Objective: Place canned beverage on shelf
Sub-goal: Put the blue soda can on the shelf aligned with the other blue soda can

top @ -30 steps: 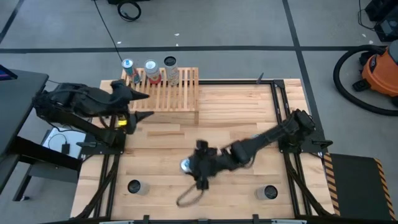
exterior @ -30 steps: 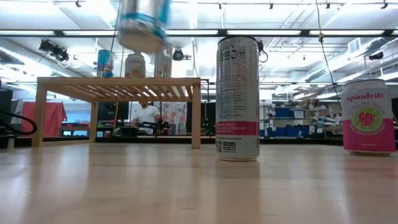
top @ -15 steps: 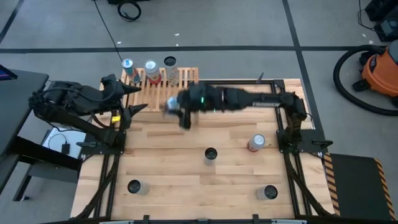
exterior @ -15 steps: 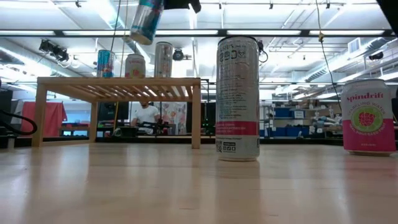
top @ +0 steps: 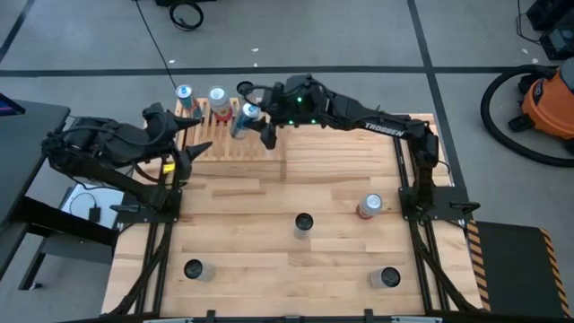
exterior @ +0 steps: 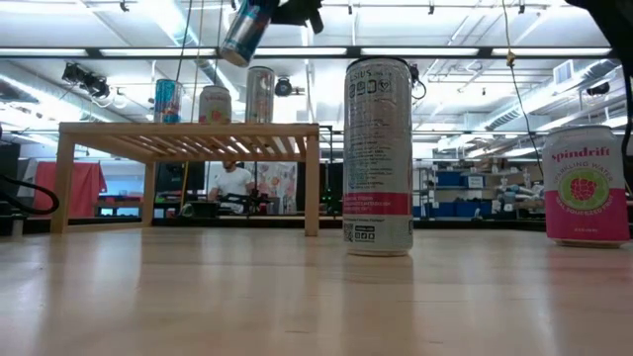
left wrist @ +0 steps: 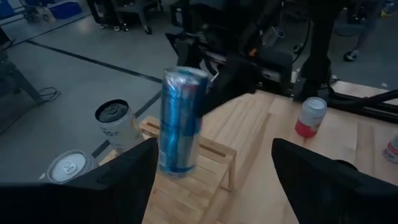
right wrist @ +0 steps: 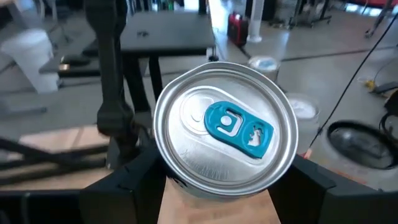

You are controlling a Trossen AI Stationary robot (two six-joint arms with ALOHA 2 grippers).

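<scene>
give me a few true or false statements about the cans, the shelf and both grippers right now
1. The right gripper holds a slim blue can in the air above the light-wood slatted shelf. True.
2. Three cans already stand along the shelf's far edge. True.
3. The left gripper grips a can. False: it waits open and empty beside the shelf.
4. The held can stands upright on the slats. False: it hangs tilted, clear of them.
5. The pink short can stands on the shelf. False: it is on the wooden table.

My blue can (left wrist: 180, 121) looks glossy metal with a brushed silver lid; the shelf (top: 247, 148) and table (top: 341, 193) are pale matt wood.
</scene>
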